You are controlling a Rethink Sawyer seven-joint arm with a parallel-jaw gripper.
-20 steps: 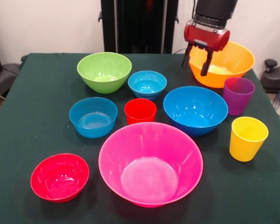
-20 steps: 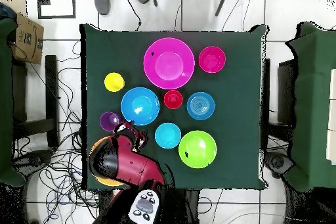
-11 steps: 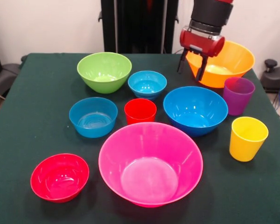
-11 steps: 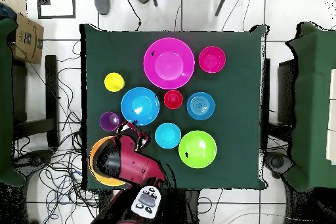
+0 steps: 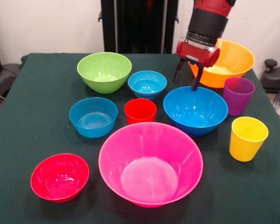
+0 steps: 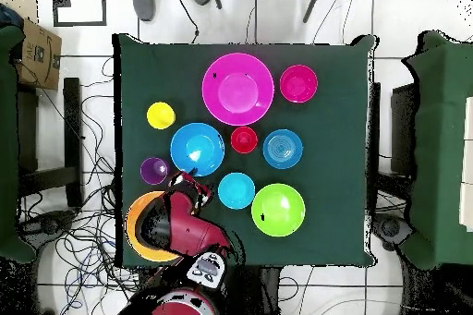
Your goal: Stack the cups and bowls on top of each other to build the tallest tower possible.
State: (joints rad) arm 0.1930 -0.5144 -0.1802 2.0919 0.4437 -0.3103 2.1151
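**A:** So where is the gripper sitting relative to the bowls right now?

**B:** It is hanging with its fingers spread and holding nothing, just above the far rim of the large blue bowl. The orange bowl is lying just behind it and to the right, in the front view.

**A:** Is anything stacked yet?

**B:** No, every piece is standing apart on the table; no tower is showing.

**A:** What is crowding that spot?

**B:** The purple cup is standing right of the blue bowl, nearly touching the orange one. The small light-blue bowl is sitting to the left, the red cup nearer still.

**A:** So which bowl is closer?

**B:** I'm judging the blue one, directly beneath the fingertips; the purple cup could be knocked if the arm is swinging right.
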